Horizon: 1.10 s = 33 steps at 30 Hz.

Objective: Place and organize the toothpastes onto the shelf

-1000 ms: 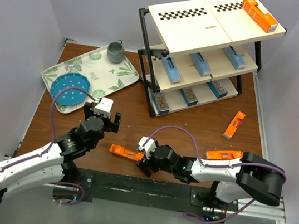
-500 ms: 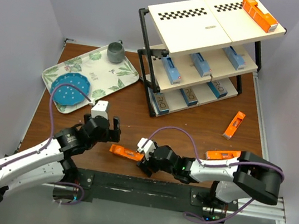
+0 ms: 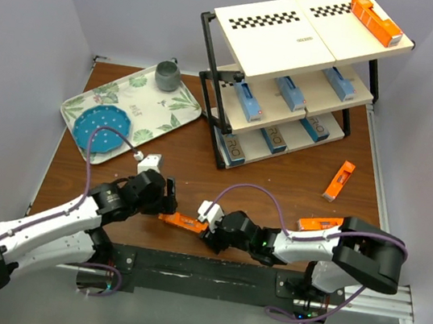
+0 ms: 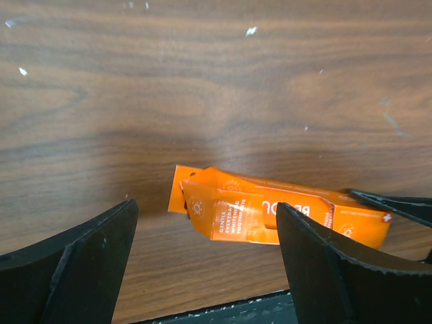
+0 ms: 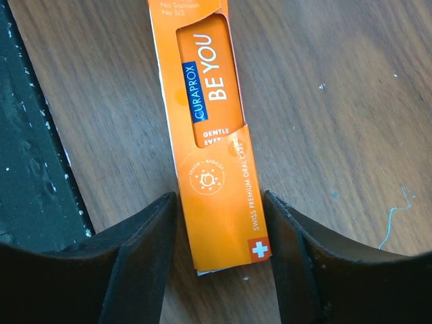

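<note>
Notably, the orange carton lay flat on the table, close to the near edge and in the same spot as a second before. The change was around it.

The right gripper had drawn its jaws in from wide to close against both long sides of the carton's right end. Whether they were yet clamped could not be told. The left gripper had swung in from beside the tray and stood over the carton's left end. Its jaws were apart and touching nothing, slightly narrower than before.

In my judgement the pick-up was beginning, and nothing had been lifted. The shelf was unchanged, with one orange box at the far right of the top board and blue boxes on the middle tier. Two more orange boxes remained on the table, one near the shelf and one beside the right arm.

The black rail ran just beside the carton, so there was little margin toward the near edge. Both grippers crowded one short carton and stood near each other. Bare wood lay open between the carton and the shelf. The top board was free to the left of its box.
</note>
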### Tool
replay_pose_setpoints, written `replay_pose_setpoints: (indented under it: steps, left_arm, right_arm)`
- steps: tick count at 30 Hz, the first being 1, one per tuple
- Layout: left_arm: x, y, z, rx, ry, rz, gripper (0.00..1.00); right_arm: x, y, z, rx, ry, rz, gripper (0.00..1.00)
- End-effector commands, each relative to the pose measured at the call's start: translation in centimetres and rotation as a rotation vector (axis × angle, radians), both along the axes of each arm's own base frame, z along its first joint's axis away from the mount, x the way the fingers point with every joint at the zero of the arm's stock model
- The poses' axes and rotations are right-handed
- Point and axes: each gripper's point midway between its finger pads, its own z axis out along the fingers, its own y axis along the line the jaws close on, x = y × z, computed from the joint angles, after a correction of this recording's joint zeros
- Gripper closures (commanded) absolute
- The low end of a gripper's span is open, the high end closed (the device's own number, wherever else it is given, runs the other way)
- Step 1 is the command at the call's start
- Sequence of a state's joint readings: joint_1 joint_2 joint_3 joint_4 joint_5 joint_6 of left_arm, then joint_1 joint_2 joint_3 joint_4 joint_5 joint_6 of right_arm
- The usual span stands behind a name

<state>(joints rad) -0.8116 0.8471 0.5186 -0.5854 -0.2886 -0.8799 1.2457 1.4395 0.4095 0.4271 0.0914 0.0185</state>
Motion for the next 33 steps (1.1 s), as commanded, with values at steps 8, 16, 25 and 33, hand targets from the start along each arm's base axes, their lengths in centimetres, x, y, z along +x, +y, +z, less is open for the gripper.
replay_pose_setpoints:
  steps: [8, 16, 25, 33]
  left_arm:
    - [0.2, -2.5, -1.1, -0.072, 0.041, -0.050, 0.21]
    - [0.2, -3.5, -2.4, -0.071, 0.084, -0.081, 0.30]
    - [0.1, -3.1, -3.1, -0.025, 0.124, -0.058, 0.31]
    - [0.3, -5.9, -1.4, -0.146, 0.115, -0.125, 0.35]
  right_arm:
    - [-0.3, 1.2, 0.4, 0.030, -0.008, 0.035, 0.53]
    - [-0.5, 1.4, 0.0, 0.024, 0.003, 0.046, 0.55]
    - [-0.2, 1.6, -0.1, 0.016, -0.019, 0.059, 0.56]
    - [0.5, 2.2, 1.3, 0.057, -0.044, 0.032, 0.60]
